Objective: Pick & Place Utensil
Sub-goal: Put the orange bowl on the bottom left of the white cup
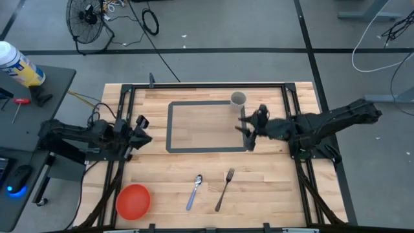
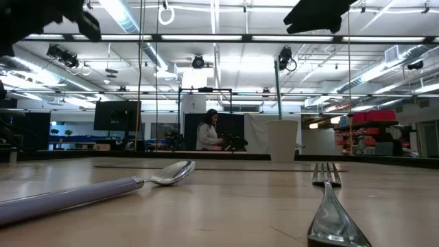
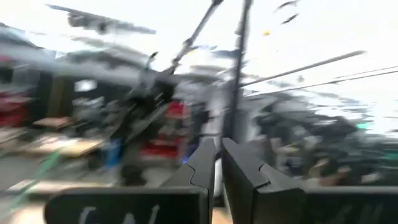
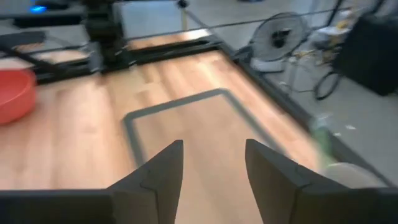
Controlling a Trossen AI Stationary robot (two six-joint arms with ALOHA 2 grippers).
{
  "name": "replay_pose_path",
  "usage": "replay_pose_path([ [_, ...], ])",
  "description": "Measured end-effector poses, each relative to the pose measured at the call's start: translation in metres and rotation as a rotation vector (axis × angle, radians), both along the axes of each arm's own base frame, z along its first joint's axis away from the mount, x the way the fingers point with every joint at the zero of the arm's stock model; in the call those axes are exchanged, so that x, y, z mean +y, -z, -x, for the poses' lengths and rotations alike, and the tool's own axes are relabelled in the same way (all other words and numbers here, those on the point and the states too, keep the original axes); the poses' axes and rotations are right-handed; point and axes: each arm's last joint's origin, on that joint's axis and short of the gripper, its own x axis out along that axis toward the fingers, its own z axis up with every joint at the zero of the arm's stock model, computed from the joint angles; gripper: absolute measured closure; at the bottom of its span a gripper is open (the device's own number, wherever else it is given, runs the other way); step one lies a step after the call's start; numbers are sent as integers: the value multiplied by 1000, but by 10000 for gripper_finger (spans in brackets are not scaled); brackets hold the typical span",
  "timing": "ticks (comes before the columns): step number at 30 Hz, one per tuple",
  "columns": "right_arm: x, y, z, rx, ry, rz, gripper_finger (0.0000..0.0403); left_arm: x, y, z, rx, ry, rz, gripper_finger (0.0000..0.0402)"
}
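- The right gripper (image 1: 248, 133) hangs over the right-hand edge of the taped rectangle (image 1: 169, 126), its two fingers (image 4: 163, 171) spread apart with nothing between them.
- Under those fingers there is only bare wood and the grey tape line; no utensil lies there.
- A pale cup (image 1: 238, 99) stands just beyond the gripper, at the far right corner of the rectangle.
- The fork (image 1: 224, 189) lies well apart from the right gripper, toward the near edge of the table (image 1: 272, 188), its tines pointing roughly back toward the rectangle.
- The spoon (image 1: 195, 191) lies just beside the fork on its left, lavender handle toward the near edge, bowl toward the rectangle.
- From table height the spoon's bowl (image 2: 171, 173) and the fork's tines (image 2: 326, 171) both rest flat on the wood.
- The red bowl (image 1: 132, 200) sits at the near left corner, farther still from the right gripper.
- The left gripper (image 1: 139, 129) is moving at the left side of the table, its fingers (image 3: 202, 165) pressed nearly together, gripping nothing.
- A person (image 2: 208, 131) sits in the room beyond the table.
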Motion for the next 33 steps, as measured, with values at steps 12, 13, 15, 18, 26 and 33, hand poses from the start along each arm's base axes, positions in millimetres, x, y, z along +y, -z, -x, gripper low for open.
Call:
replay_pose_path([
  [12, 47, 43, -2, -67, -179, -28, 234, -42, -38, -51, 188, 191, -111, 369],
  [13, 48, 45, 0, -60, -185, -26, 234, -46, -39, -56, 247, 209, -112, 369],
  [15, 50, 50, 1, -49, -191, -31, 234, -54, -42, -64, 385, 245, -93, 369],
  [18, 50, 56, 3, -36, -189, -36, 234, -66, -58, -73, 555, 246, 8, 369],
  [26, 48, 58, 4, -30, -153, 19, 234, -105, -88, -84, 1093, 326, 281, 369],
  [33, 46, 57, 4, -31, -119, 84, 234, -135, -62, -72, 1630, 295, 540, 369],
])
